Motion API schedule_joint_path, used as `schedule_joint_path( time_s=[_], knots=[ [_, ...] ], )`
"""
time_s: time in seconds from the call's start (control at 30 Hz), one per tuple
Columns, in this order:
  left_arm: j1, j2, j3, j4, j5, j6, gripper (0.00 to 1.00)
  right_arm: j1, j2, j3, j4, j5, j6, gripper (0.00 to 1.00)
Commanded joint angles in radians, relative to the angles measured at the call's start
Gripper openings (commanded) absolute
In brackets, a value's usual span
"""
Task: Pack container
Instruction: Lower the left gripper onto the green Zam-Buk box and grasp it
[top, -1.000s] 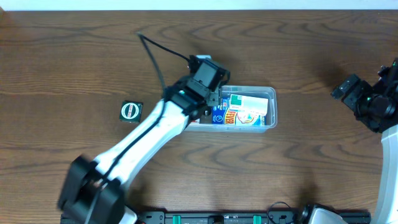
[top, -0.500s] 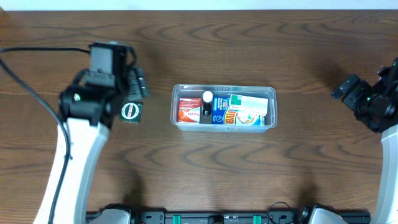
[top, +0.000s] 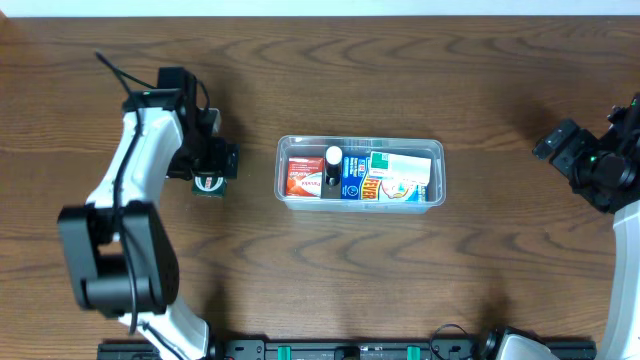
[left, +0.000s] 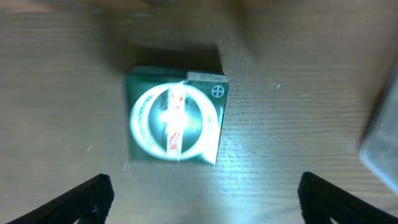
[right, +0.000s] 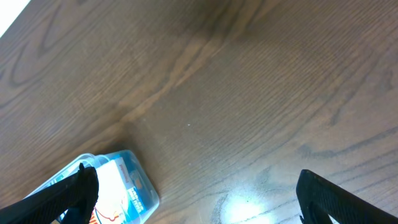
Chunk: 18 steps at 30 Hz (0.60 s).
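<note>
The clear plastic container (top: 282, 170) sits mid-table and holds a red box, a dark bottle with a white cap, a blue box and a white-green box. Its corner shows in the right wrist view (right: 134, 180). A small green box with a white ring logo (top: 209, 181) lies on the table left of it, and also shows in the left wrist view (left: 177, 116). My left gripper (top: 222, 160) hovers over that box, open and empty, fingers wide apart (left: 202, 199). My right gripper (top: 565, 150) is open and empty at the far right, away from everything.
The wooden table (top: 360, 270) carries nothing else. A grey blurred edge shows at the right of the left wrist view (left: 382, 137). The left arm's black cable (top: 115, 72) trails at the upper left.
My left arm has swung from the container to the left side and now stands over the green box. The right arm has not moved.
</note>
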Motion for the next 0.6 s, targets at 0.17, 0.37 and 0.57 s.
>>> schedule_joint_path(
  time_s=[0.17, 0.37, 0.57],
  knots=[
    [0.005, 0.124, -0.002, 0.037, -0.043, 0.079, 0.9, -0.003, 0.002, 0.004, -0.001, -0.003, 0.008, 0.99],
    [0.005, 0.168, -0.002, 0.06, -0.047, 0.072, 0.87, -0.003, 0.002, 0.004, -0.001, -0.003, 0.008, 0.99],
    [0.005, 0.174, 0.0, 0.057, -0.047, 0.045, 0.75, -0.003, 0.002, 0.004, -0.001, -0.003, 0.008, 0.99]
  ],
)
